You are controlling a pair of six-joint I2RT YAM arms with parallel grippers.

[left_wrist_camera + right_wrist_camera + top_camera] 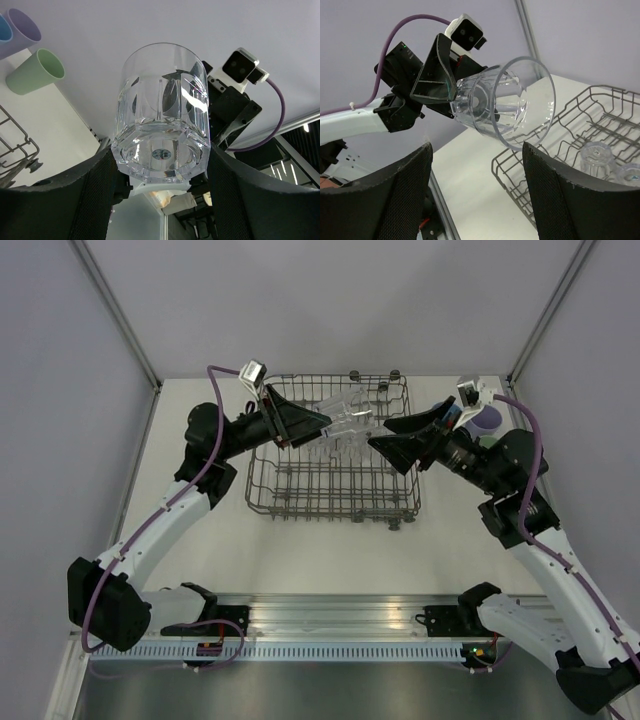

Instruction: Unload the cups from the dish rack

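Note:
My left gripper (322,421) is shut on a clear cup (348,414) and holds it on its side above the back of the grey wire dish rack (300,502). In the left wrist view the cup (161,125) is clamped at its thick base between both fingers (95,200). My right gripper (385,435) is open and empty and faces the cup's open mouth. In the right wrist view the cup (506,102) hangs just ahead of my spread fingertips (540,160), its rim close to the right one. Two more clear cups (596,156) stand upside down in the rack (555,130).
Lavender (487,420), green (489,441) and blue (454,418) cups stand on the table right of the rack, behind my right arm. They also show in the left wrist view: green (35,71), lavender (22,27), blue (4,31). Walls close the back and sides.

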